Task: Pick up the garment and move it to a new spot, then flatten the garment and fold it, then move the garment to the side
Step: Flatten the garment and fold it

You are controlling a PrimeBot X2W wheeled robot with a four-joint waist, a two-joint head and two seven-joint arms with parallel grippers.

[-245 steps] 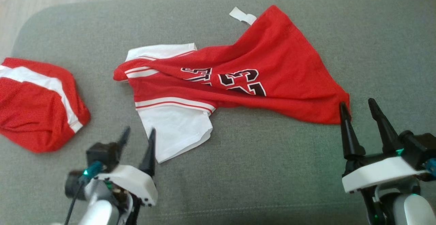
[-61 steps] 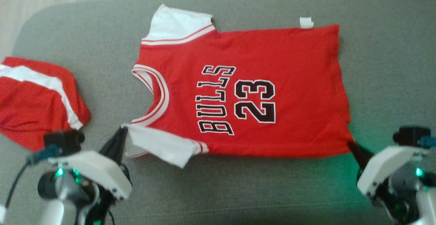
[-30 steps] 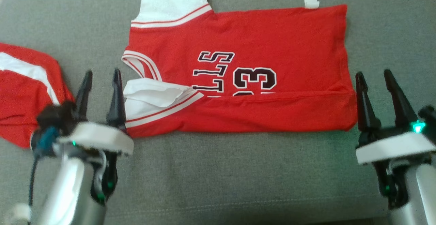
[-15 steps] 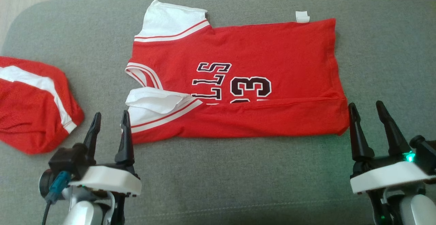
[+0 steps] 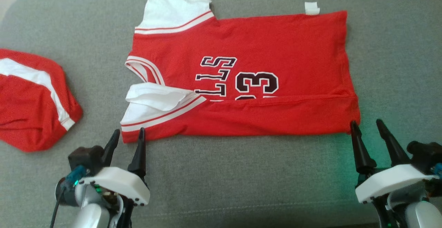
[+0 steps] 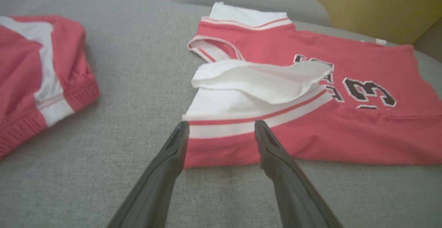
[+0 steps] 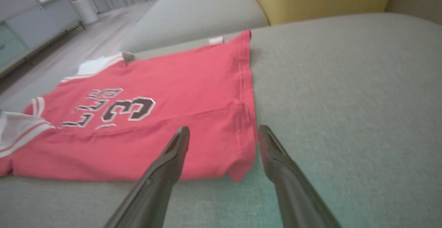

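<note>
As 2 seconds ago, the jersey point(image 5: 276, 41) has its near edge folded over toward the far side, and both grippers are open. Now the left gripper point(image 5: 128, 131) stands with its 2 dark fingers apart and empty, tips at the jersey's near left corner; in the left wrist view the corner's red hem and white stripe lie between them. Also spread and holding nothing, the right gripper point(image 5: 366, 122) has its tips beside the near right corner. A folded strip runs along the whole near side and covers part of the black, white-edged print: only the letters "LLS" point(image 5: 215, 76) and a "3" point(image 5: 256, 83) read, sideways. Red with white sleeves at the left, the jersey lies flat in the middle of the gray sofa cushion point(image 5: 241, 172), a small white tag point(image 5: 312, 8) at its far edge. Another red-and-white garment point(image 5: 31, 100) lies well apart to the left.
</note>
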